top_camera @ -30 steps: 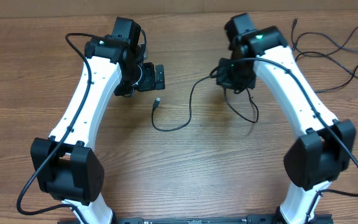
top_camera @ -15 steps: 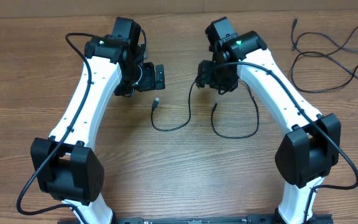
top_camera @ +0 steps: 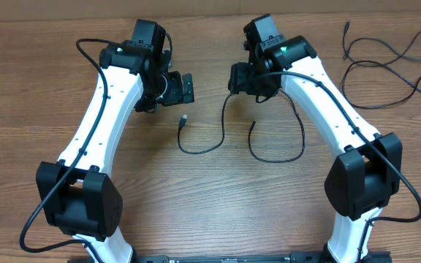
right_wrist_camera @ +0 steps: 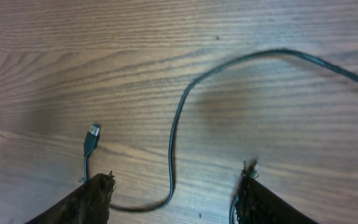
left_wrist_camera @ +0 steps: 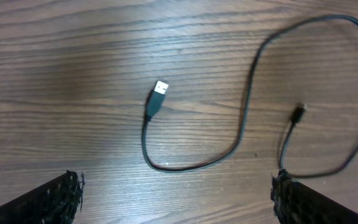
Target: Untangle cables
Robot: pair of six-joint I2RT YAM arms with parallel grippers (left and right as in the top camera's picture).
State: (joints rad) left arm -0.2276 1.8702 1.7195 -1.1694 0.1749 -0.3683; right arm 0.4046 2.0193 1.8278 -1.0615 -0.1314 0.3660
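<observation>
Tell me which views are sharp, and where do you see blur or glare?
Overhead: even light, sharp; the cable shows clearly on the table. Left wrist: the USB plug is crisp, but the fingertips of the left pincer are dark and fuzzy. Right wrist: faint sheen on the table near the right pincer, whose tips are blurred.

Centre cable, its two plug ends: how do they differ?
The USB plug is broad with a bright metal tip; the small plug is slim and dark with only a tiny tip. The USB plug lies outside the big loop of the cable; the small plug sits inside it. Shared: both lie loose on the table, ends of that one black cord, neither held.
</observation>
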